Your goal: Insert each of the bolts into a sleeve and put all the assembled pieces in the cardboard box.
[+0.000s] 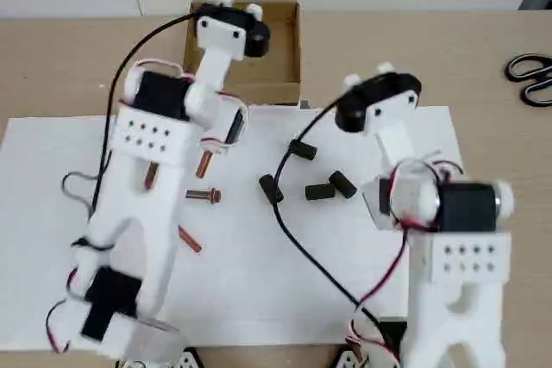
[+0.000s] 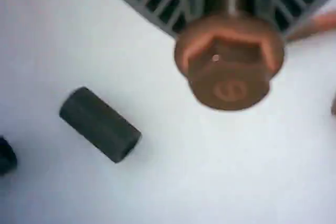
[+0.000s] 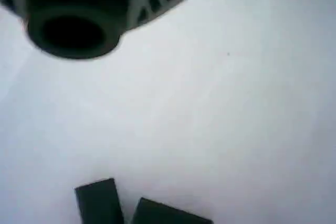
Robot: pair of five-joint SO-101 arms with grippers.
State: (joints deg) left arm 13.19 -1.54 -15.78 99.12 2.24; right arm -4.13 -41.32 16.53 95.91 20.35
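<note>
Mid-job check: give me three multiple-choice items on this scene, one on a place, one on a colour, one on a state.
1. The box sits:
A. beyond the far edge of the paper
B. in the paper's middle
C. beside the scissors

2. The bolt in the left jaws is:
A. black
B. copper
C. silver

3. The sleeve in the right jaws is:
A. empty
B. holding a bolt
C. in the box

Answers:
1 A, the box stands on bare table past the paper.
2 B, the left wrist view shows its copper head.
3 A, its end shows a dark open bore.
</note>
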